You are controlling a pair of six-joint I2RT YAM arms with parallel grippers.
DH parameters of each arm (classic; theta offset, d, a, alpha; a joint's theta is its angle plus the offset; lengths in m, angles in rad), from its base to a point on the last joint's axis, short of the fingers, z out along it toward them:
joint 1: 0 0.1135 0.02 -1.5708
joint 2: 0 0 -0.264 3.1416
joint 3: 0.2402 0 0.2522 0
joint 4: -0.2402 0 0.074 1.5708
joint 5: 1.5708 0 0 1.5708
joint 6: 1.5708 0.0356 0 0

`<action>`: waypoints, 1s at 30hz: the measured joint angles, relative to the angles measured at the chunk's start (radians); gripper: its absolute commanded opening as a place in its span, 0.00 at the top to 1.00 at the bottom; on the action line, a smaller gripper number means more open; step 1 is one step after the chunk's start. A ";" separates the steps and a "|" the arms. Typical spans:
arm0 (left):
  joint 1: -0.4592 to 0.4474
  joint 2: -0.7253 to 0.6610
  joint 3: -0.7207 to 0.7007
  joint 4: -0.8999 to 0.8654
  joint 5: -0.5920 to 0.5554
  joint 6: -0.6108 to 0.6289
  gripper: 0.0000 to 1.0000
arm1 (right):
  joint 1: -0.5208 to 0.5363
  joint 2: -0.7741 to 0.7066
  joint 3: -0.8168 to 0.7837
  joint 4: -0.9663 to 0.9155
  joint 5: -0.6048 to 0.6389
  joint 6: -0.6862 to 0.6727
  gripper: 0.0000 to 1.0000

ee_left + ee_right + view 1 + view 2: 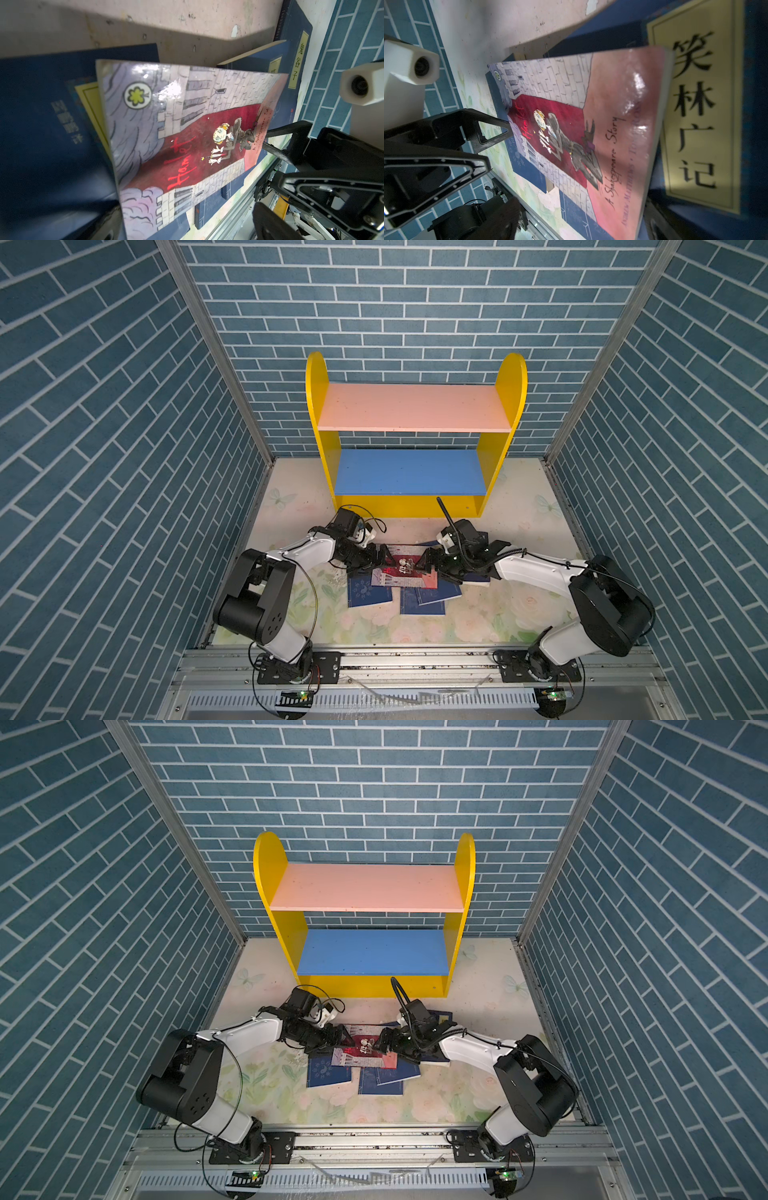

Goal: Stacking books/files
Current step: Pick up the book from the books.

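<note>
Left wrist view shows the red illustrated book (187, 133) lying slanted on the navy books (52, 124), between the two claws; the right claw (266, 138) stands wide at its far edge, holding nothing; the left claw (499, 147) is wide too, at the opposite edge; if one closes off-centre, the glossy cover may slip or drag the books beneath across the surface (478, 614).

I log left arm (309, 551) and right arm (540, 570): white shells, bulky black joints, loose black cables (513, 552); right gripper (266, 138) black, triangular open-frame.
</note>
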State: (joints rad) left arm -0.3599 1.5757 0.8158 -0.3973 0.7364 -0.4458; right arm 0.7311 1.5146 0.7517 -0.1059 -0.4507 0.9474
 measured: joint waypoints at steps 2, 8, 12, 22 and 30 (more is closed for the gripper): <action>0.000 0.000 0.000 0.005 0.001 0.000 0.00 | -0.008 -0.009 -0.029 0.047 -0.023 0.008 0.08; 0.000 0.001 -0.002 0.010 -0.003 0.000 0.01 | -0.033 -0.017 -0.103 0.199 -0.075 0.046 0.10; 0.000 0.001 -0.007 0.021 -0.001 0.001 0.01 | -0.047 -0.028 -0.174 0.336 -0.102 0.080 0.13; 0.000 -0.001 -0.011 0.029 0.003 0.008 0.01 | -0.049 -0.032 -0.249 0.472 -0.124 0.114 0.32; 0.000 -0.015 -0.032 0.052 0.026 0.008 0.00 | -0.049 -0.016 -0.280 0.510 -0.148 0.144 0.54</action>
State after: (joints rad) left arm -0.3603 1.5608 0.7837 -0.3454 0.7624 -0.4381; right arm 0.6823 1.4982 0.4721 0.4042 -0.5983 1.0912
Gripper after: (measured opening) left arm 0.995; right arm 0.519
